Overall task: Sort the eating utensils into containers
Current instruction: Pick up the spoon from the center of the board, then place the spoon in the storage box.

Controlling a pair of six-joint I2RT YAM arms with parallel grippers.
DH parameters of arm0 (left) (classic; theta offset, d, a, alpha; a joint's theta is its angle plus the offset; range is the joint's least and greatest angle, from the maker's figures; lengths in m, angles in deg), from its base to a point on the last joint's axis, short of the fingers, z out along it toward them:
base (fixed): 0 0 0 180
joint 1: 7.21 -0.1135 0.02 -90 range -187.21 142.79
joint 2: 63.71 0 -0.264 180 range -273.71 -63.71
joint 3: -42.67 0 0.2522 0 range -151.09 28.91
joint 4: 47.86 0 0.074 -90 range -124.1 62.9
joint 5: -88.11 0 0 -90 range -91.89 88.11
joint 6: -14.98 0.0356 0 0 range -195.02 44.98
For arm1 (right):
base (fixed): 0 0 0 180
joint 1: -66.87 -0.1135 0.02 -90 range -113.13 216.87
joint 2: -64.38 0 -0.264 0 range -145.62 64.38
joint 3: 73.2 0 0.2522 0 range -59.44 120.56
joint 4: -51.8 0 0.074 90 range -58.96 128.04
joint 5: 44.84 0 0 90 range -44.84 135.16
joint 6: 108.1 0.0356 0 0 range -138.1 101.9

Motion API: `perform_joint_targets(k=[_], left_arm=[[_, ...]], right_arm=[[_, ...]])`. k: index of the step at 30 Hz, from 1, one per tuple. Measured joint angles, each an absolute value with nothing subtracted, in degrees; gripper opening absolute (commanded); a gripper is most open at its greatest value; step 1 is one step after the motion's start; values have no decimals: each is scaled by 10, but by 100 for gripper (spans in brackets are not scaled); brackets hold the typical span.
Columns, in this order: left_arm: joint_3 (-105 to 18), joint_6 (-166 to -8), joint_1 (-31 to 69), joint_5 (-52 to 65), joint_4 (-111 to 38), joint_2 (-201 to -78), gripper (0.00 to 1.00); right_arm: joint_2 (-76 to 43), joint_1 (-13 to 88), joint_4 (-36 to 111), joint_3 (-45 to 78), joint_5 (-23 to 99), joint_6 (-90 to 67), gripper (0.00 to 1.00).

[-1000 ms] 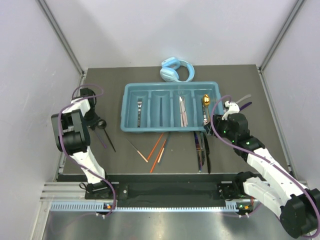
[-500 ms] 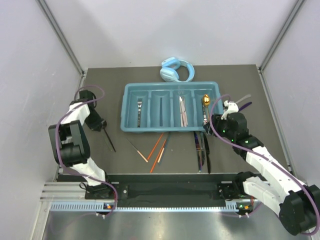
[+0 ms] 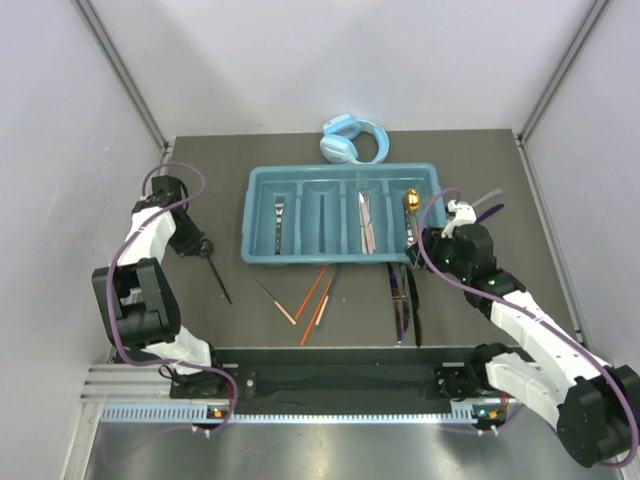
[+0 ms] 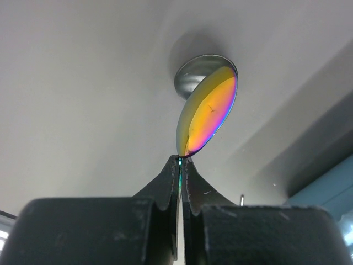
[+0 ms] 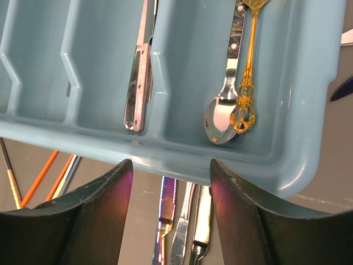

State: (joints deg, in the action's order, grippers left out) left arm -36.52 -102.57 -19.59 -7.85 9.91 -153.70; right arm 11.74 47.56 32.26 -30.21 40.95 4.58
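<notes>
iridescent spoon (image 4: pixel 207 113) | handle pinched between left fingers (image 4: pixel 162 190) | bowl beyond tips

left end effector (image 4: pixel 180 164) pinched closed; right end effector (image 5: pixel 171 170) spread apart.

The tray (image 3: pixel 340 169) is teal-blue, the chopsticks (image 3: pixel 315 292) orange, one spoon (image 4: pixel 208 113) iridescent yellow-magenta.

A robotics lab test cell: plain white panels (image 3: pixel 330 60) and aluminium framing (image 3: pixel 125 85) enclose a dark counter (image 3: pixel 480 165).
</notes>
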Motion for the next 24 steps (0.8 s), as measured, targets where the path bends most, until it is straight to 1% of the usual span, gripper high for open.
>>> perform_joint_targets(k=[4, 7, 13, 18, 24], left_arm=[[-368, -1026, -183, -73, 106, -1537, 0], [-394, -1026, -157, -73, 128, -1537, 0], [-520, -1034, -83, -76, 164, -1537, 0], [-649, -1034, -11, -76, 203, -1554, 0], [-751, -1035, 44, -25, 213, -1609, 0]], right_arm=[[117, 476, 323, -302, 409, 46, 58], [117, 476, 323, -302, 409, 46, 58], [110, 476, 330, -302, 409, 47, 58], [113, 476, 329, -302, 410, 51, 58], [116, 477, 325, -302, 414, 60, 58]])
